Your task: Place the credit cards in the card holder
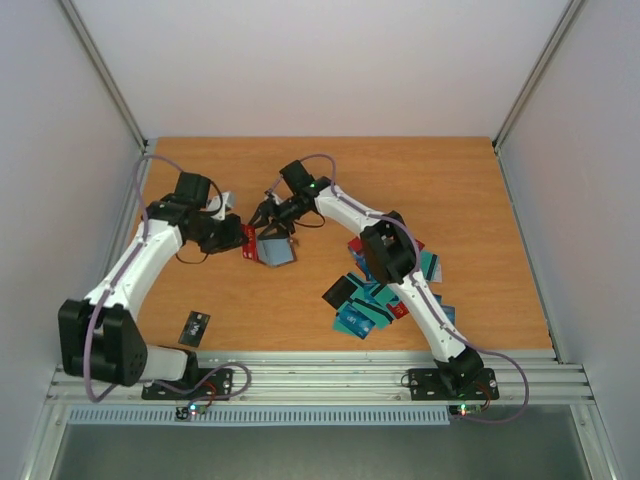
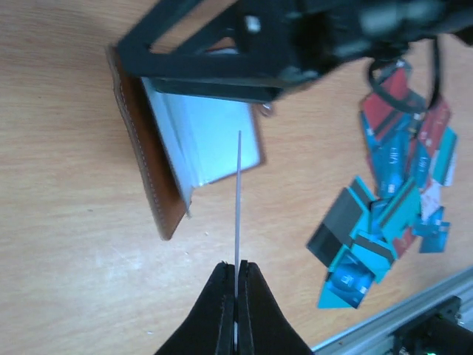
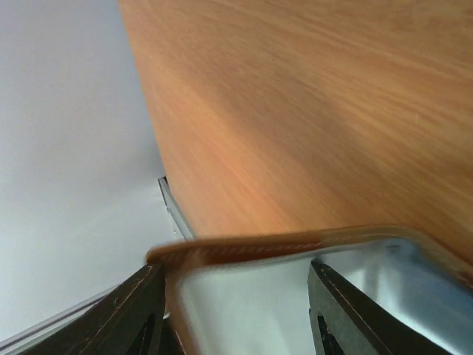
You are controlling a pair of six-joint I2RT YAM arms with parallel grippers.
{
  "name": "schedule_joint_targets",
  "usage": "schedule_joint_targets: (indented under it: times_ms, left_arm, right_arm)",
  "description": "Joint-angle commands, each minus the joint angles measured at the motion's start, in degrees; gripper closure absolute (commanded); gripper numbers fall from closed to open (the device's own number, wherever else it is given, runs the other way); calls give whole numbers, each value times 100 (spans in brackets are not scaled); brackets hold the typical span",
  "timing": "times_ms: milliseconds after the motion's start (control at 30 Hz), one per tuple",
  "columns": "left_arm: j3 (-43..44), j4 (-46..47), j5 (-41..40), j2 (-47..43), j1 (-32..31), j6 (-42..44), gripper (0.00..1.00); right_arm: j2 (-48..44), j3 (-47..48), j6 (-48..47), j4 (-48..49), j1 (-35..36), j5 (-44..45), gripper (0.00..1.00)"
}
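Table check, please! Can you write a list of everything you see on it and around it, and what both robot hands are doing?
Surface: orange-brown wooden table.
Job's things: card holder lies open mid-table; credit cards are heaped by the right arm; one dark card lies alone near the left base.
Clutter: nothing seen.
Grippers: left gripper is shut on a single credit card, seen edge-on and pointing at the holder; right gripper is open, fingers apart against the holder, seemingly steadying it.
Cables: purple cables run along both arms and loop at the bases.
Surroundings: white walls; metal rail at the near edge.
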Motion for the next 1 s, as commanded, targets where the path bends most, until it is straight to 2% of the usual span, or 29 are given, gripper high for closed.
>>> schedule_joint_targets:
  times_ms: [0, 133, 300, 400, 700, 833, 967]
  left_arm:
    - [-320, -39, 344, -324, 1, -197, 100]
    - [-406, 490, 533, -76, 5, -289, 100]
    - [-417, 1668, 1000, 532, 10, -793, 100]
    - [-254, 1957, 1165, 525, 9, -966, 100]
    - [-583, 1196, 207, -320, 10, -613, 100]
    - [-699, 776, -309, -760, 12, -492, 100]
    - [-719, 446, -456, -994, 13, -386, 100]
  right_arm:
    - [335, 326, 245, 173, 62, -103, 46]
    - [455, 344, 178, 78, 55, -93, 45]
    - [505, 292, 109, 16, 62, -51, 45]
    - [474, 278, 124, -69, 58, -28, 45]
    - [-542, -629, 157, 161, 79, -154, 38]
    - [-791, -747, 199, 186, 82, -176, 37]
    - [-931, -773, 252, 228, 143, -206, 36]
